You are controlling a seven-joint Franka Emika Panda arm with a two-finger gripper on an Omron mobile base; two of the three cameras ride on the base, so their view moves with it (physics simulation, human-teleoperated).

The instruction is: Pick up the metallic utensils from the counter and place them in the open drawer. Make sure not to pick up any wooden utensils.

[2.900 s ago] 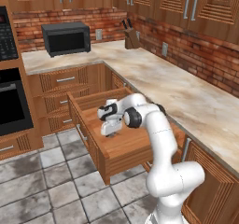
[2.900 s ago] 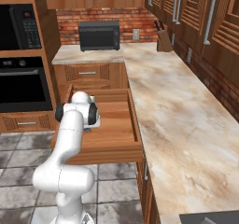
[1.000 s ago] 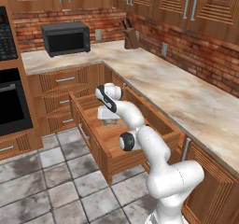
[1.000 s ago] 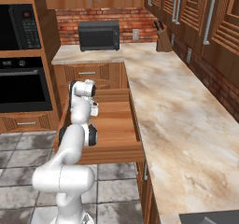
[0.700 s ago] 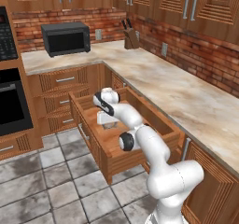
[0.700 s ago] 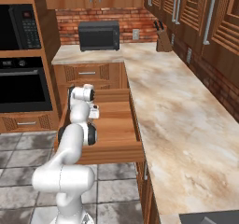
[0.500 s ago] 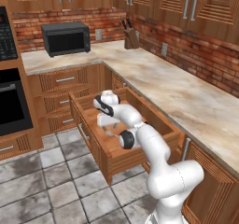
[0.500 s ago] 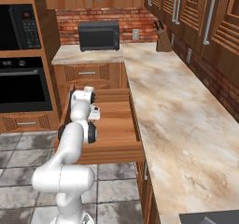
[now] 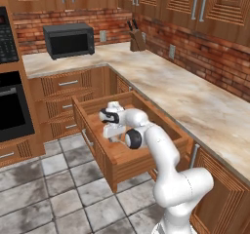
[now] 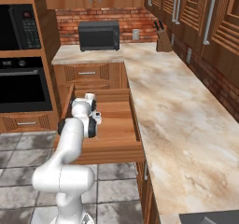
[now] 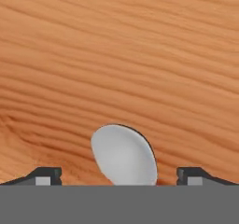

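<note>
My gripper [image 11: 119, 176] stands open low inside the open drawer [image 9: 146, 152], pointing down at its floor. A silver round-bowled spoon [image 11: 123, 155], one of the metallic utensils, lies on the light wood between the two fingertips [image 11: 44, 176], and neither touches it. From the left base the hand [image 9: 113, 126] hangs over the drawer's front half. From the right base the arm bends over the drawer [image 10: 116, 120] near its left wall. The task's counter and the wooden utensils are out of view.
A long marbled wall counter [image 9: 195, 101] runs right of the drawer, with a black microwave [image 9: 68, 40] and a knife block [image 9: 136, 38] at the back. An oven [image 9: 12, 106] stands left. Grey tiled floor [image 9: 53, 189] lies in front.
Over the last second the hand has come down deeper into the drawer. The jaws have stayed open.
</note>
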